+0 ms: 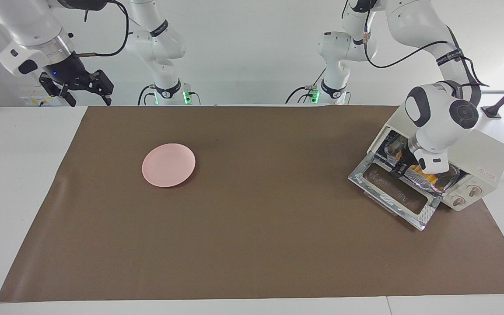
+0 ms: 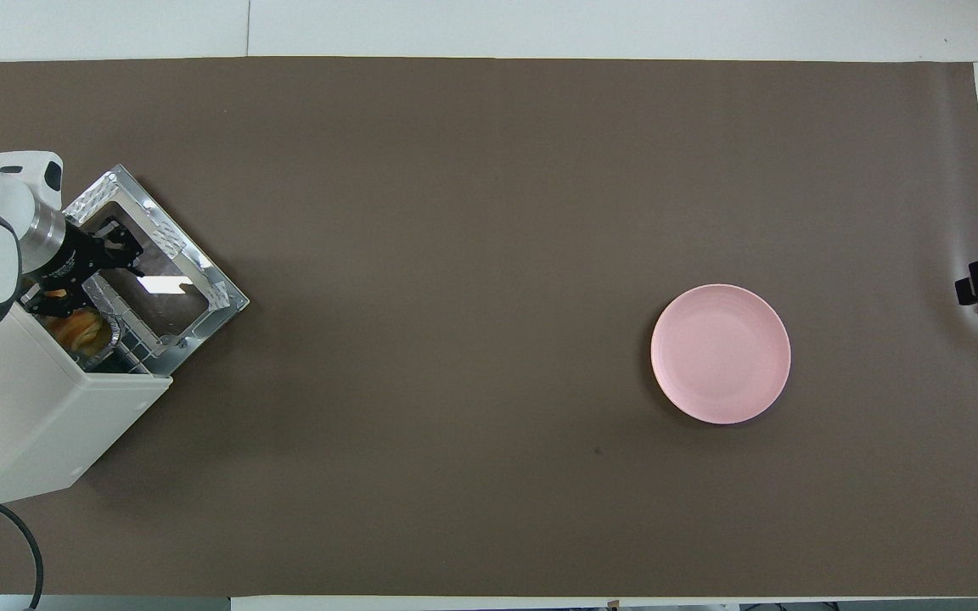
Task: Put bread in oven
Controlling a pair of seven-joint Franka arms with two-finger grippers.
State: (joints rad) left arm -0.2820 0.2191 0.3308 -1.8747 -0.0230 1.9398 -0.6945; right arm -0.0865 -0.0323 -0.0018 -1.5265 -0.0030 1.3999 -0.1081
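The cream-white oven (image 1: pixel 484 159) stands at the left arm's end of the table with its glass door (image 1: pixel 392 194) dropped open. The yellow-orange bread (image 1: pixel 429 178) lies on a crinkled foil tray (image 1: pixel 442 183) just inside the oven's mouth; it also shows in the overhead view (image 2: pixel 81 331). My left gripper (image 2: pixel 128 255) is at the oven's mouth over the open door (image 2: pixel 192 293), beside the bread, its fingers apart and empty. In the facing view the wrist hides most of it (image 1: pixel 404 168). My right gripper (image 1: pixel 88 89) waits open, raised over the right arm's end of the table.
A round pink plate (image 1: pixel 168 165) lies bare on the brown mat (image 1: pixel 252 245) toward the right arm's end; it also shows in the overhead view (image 2: pixel 720 353). The oven's cable (image 2: pixel 5 526) trails off at the left arm's end.
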